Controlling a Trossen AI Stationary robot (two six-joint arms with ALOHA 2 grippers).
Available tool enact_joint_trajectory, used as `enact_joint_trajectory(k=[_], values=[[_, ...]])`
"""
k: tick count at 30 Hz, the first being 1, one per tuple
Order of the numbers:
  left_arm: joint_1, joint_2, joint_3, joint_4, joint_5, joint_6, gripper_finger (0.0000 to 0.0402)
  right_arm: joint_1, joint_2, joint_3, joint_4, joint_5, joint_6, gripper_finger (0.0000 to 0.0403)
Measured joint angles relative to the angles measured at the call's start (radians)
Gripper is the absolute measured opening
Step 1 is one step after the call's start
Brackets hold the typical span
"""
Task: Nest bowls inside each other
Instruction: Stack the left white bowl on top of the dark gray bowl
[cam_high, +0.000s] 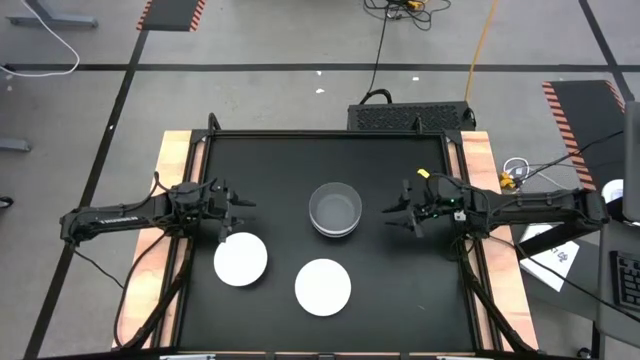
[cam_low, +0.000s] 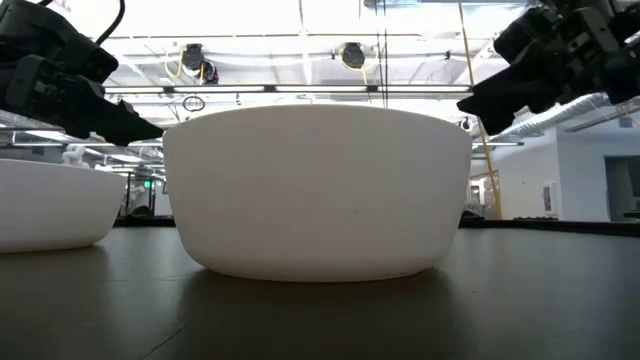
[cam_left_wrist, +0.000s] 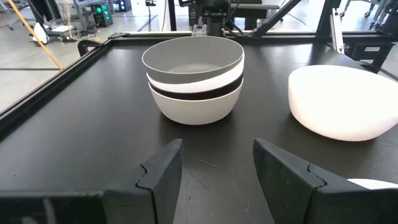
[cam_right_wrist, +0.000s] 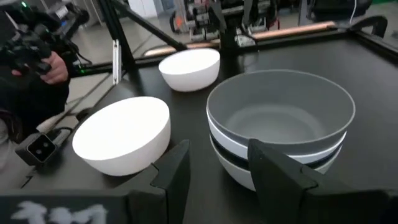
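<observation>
The left gripper (cam_high: 232, 207) is hovering with its fingers spread, empty, just behind one smooth white round bowl (cam_high: 241, 259) on the black table (cam_high: 270, 170). A second white bowl (cam_high: 323, 285) is sitting nearer the front edge. In the middle, a nested stack (cam_high: 335, 209) is showing a grey bowl (cam_right_wrist: 280, 115) on top, with white and black rims below; the count beneath is hidden. The right gripper (cam_high: 399, 211) is waiting beside it, fingers parted, empty.
</observation>
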Motion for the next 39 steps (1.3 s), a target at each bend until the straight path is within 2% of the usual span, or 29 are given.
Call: enact_joint_trajectory(k=[17, 22, 35, 39], values=[[0.0, 0.0, 0.0, 0.0, 0.006, -0.01, 0.0198, 0.0, -0.162, -0.138, 0.035, 0.0, 0.013, 0.0153], [0.0, 0.0, 0.0, 0.001, 0.022, -0.016, 0.0198, 0.0, -0.192, -0.194, 0.098, -0.002, 0.014, 0.0153], [0.0, 0.0, 0.0, 0.005, 0.026, -0.019, 0.0198, 0.001, -0.214, -0.238, 0.117, -0.006, 0.011, 0.0153], [-0.006, 0.0, 0.009, 0.07, 0.028, -0.073, 0.0198, 0.001, -0.214, -0.239, 0.12, -0.006, 0.011, 0.0153]])
